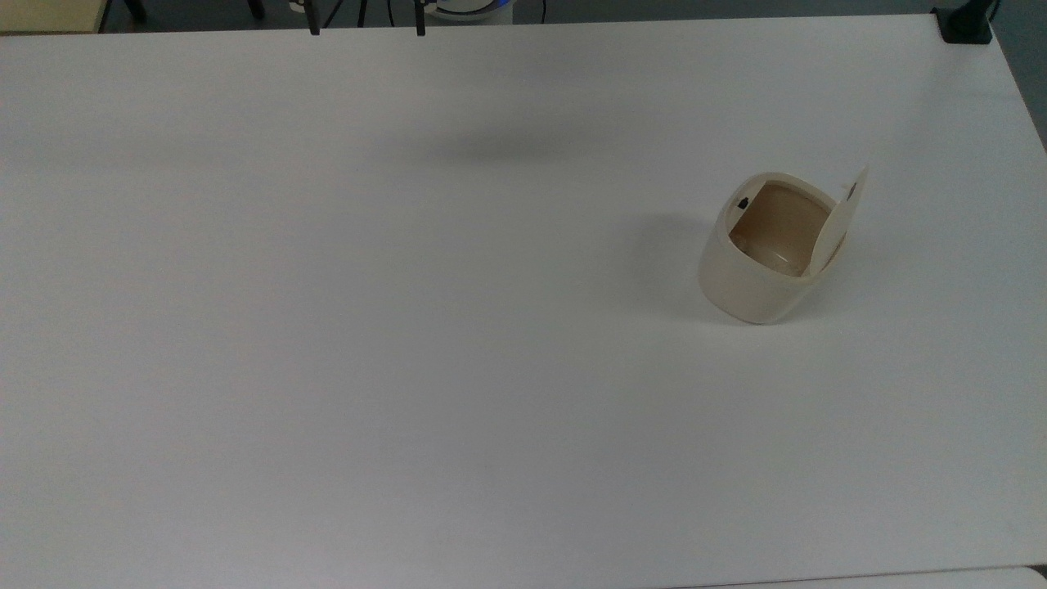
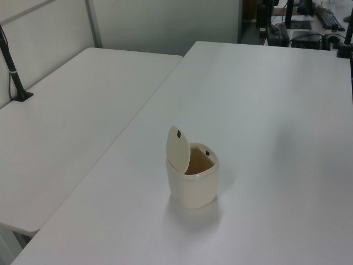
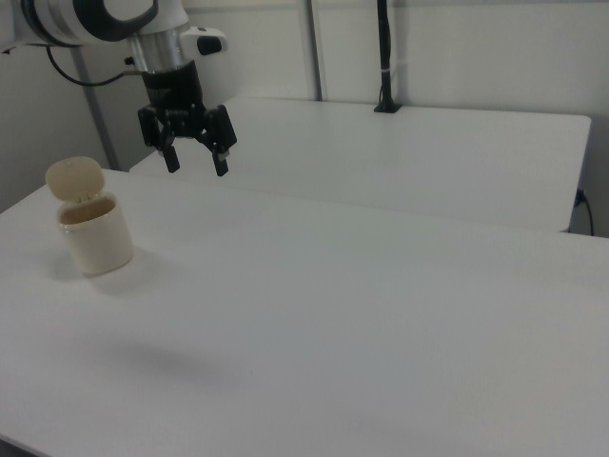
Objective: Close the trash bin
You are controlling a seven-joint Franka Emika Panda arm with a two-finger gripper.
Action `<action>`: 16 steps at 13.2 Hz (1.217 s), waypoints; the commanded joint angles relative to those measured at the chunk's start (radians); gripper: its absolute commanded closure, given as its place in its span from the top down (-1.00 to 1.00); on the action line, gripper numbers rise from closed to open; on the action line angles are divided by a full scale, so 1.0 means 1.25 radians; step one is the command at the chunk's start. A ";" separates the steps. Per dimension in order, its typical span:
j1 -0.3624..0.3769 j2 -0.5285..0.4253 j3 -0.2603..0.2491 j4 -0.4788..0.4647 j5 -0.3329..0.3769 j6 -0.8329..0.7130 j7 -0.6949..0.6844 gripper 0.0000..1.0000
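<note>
Trash bin [image 3: 93,233] sits open on the white worktop [image 3: 362,286], lid [image 3: 76,178] upright; looks light, rigid, slick plastic, likely to skid, so press the lid's top edge; tool [image 3: 195,162] hangs empty, fingers apart, well above.
</note>
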 commanded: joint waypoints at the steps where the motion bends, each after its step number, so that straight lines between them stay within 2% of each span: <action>1: -0.015 -0.021 0.009 -0.018 -0.003 -0.008 0.006 1.00; 9: -0.015 -0.020 0.009 -0.017 -0.003 -0.007 0.003 1.00; 10: -0.015 -0.020 0.009 -0.017 -0.003 -0.006 0.000 0.86; 11: -0.015 -0.020 0.009 -0.018 -0.003 -0.006 -0.009 0.26; 12: -0.015 -0.020 0.009 -0.017 -0.002 -0.006 -0.011 -0.15; 14: -0.015 -0.020 0.009 -0.018 -0.002 -0.006 -0.011 -0.60; 16: -0.015 -0.018 0.011 -0.018 -0.002 -0.006 -0.013 -0.75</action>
